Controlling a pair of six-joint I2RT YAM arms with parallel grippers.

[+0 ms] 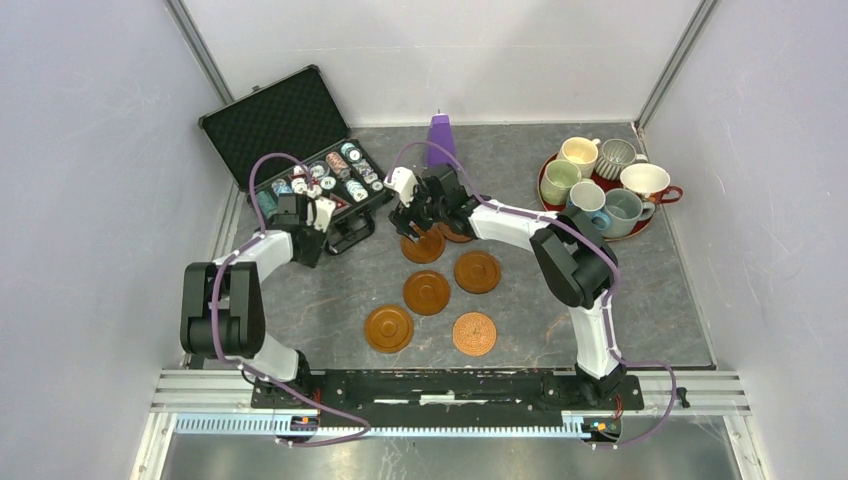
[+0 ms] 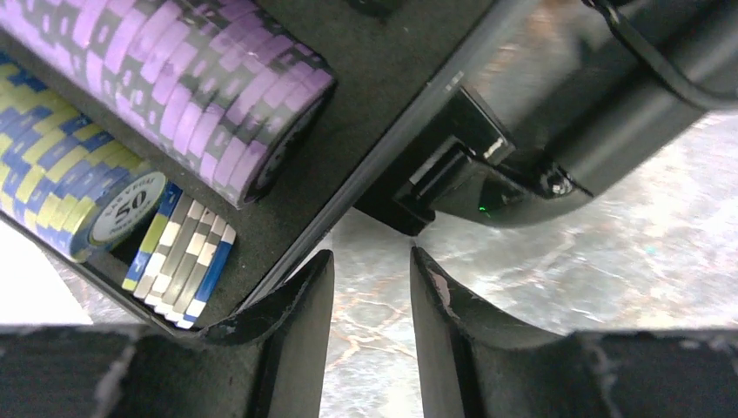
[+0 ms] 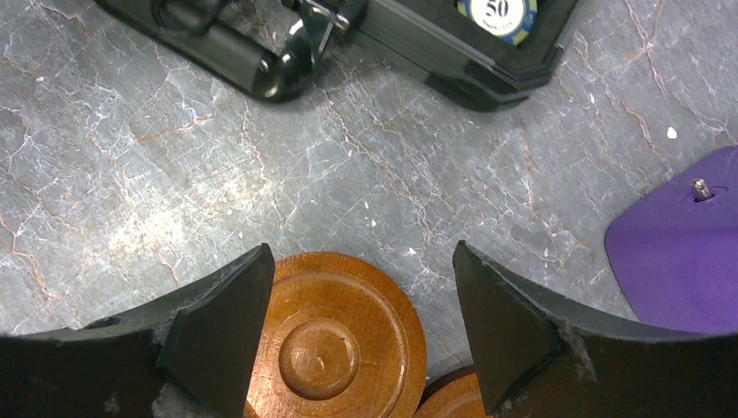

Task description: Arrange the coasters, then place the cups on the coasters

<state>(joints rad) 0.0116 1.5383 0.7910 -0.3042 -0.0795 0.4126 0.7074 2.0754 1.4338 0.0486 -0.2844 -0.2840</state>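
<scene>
Six brown coasters lie mid-table: one [image 1: 423, 246] under my right gripper [image 1: 415, 230], one [image 1: 458, 233] half hidden by that arm, then [image 1: 477, 271], [image 1: 427, 292], [image 1: 388, 328] and a lighter patterned one [image 1: 474, 334]. In the right wrist view my right gripper [image 3: 358, 248] is open. It straddles a ringed coaster [image 3: 339, 340]; the left finger overlaps the coaster's edge, the right finger stands apart. Another coaster [image 3: 452, 401] peeks in below. Several cups [image 1: 600, 180] stand on the red tray [image 1: 541, 182]. My left gripper [image 1: 316, 214] [image 2: 372, 252] is partly open and empty beside the case.
An open black case [image 1: 290, 120] with poker chips [image 2: 174, 78] sits at the back left, its latch and handle [image 3: 261, 61] toward the coasters. A purple cone [image 1: 441, 138] [image 3: 679, 252] stands behind the right gripper. Walls close in on three sides.
</scene>
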